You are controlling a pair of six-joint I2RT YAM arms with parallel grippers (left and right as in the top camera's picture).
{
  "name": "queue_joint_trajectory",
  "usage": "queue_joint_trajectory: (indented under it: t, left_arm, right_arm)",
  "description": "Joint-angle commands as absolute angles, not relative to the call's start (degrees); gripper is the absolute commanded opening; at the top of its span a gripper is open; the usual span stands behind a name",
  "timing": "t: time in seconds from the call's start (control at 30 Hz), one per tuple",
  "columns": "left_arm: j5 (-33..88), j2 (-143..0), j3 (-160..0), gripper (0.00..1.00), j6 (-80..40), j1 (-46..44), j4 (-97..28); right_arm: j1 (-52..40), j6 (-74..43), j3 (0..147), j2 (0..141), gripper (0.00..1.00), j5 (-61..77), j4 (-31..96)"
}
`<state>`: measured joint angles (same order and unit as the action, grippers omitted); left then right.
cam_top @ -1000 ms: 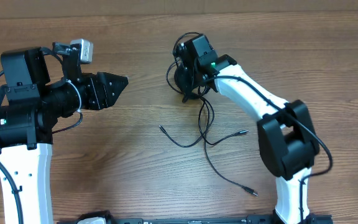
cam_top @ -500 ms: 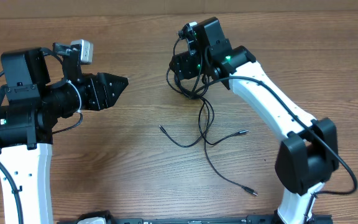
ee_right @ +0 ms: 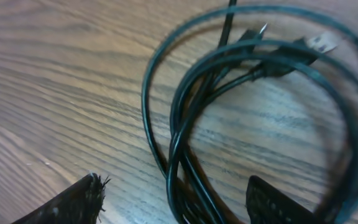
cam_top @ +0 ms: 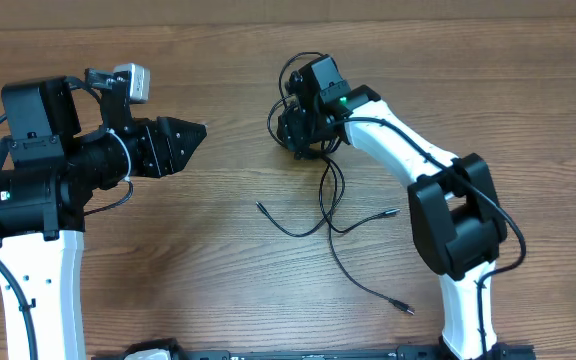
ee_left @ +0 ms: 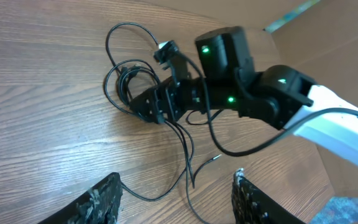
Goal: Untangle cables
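The cables are thin black cords. A coiled bundle lies at the far middle of the table, and loose strands trail from it toward the front, ending in small plugs. My right gripper hangs low over the coil, open. In the right wrist view its left finger stands clear of the looped cords and its right finger in among them, with cords on both sides, and silver-tipped plugs lie across the loops. My left gripper is open and empty, off to the left, pointing at the coil.
The table is bare wood. A cardboard wall runs along the far edge. The right arm reaches in from the right over the strands.
Half a second ago the right gripper stood higher and farther back; it is now down over the coil again. The cables and the left arm have not moved.
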<state>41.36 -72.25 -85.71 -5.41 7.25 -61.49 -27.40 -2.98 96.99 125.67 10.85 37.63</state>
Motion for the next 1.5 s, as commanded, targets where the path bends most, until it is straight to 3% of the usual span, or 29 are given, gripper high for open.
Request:
queue_joint_trajectory:
  t: [0.0, 0.17, 0.2, 0.27, 0.3, 0.6, 1.07, 1.3, 1.47]
  left_arm:
    - [41.6, -71.57, -85.97, 0.57, -4.71, 7.35, -61.19]
    - [41.63, -71.57, -85.97, 0.57, -4.71, 7.35, -61.12]
    - [41.63, -71.57, -85.97, 0.57, -4.71, 7.35, -61.21]
    - [41.65, -71.57, -85.97, 0.57, -4.71, 7.35, -61.34]
    - [41.63, -71.57, -85.97, 0.57, -4.71, 7.35, -61.49]
    - [41.56, -71.57, -85.97, 0.56, -4.69, 7.38, -61.49]
    - [42.09, -71.57, -85.97, 0.57, -3.53, 7.35, -59.92]
    - [51.29, -71.57, -85.97, 0.59, 4.12, 7.35, -59.81]
    - [58.19, -71.57, -85.97, 0.66, 9.19, 7.35, -60.05]
  right_arm:
    - [-27.42, -3.03, 96.71, 128.11, 0.69, 13.78, 37.17]
    - [-28.69, -3.05, 96.71, 130.04, 0.62, 13.74, 36.38]
    - [-28.93, -3.05, 96.71, 130.63, 0.55, 13.61, 36.07]
    - [-29.28, -3.09, 96.71, 131.44, 0.08, 13.61, 35.59]
    - [-29.47, -3.75, 96.71, 131.74, 0.04, 13.61, 35.38]
    - [-29.67, -4.73, 99.35, 129.01, 0.04, 17.1, 32.77]
    - [-29.56, -12.01, 103.31, 104.79, 0.04, 16.97, 40.1]
    - [-29.67, -13.82, 103.31, 94.17, 0.04, 17.02, 46.0]
    - [-29.67, -17.02, 103.31, 88.12, 0.04, 17.08, 50.04]
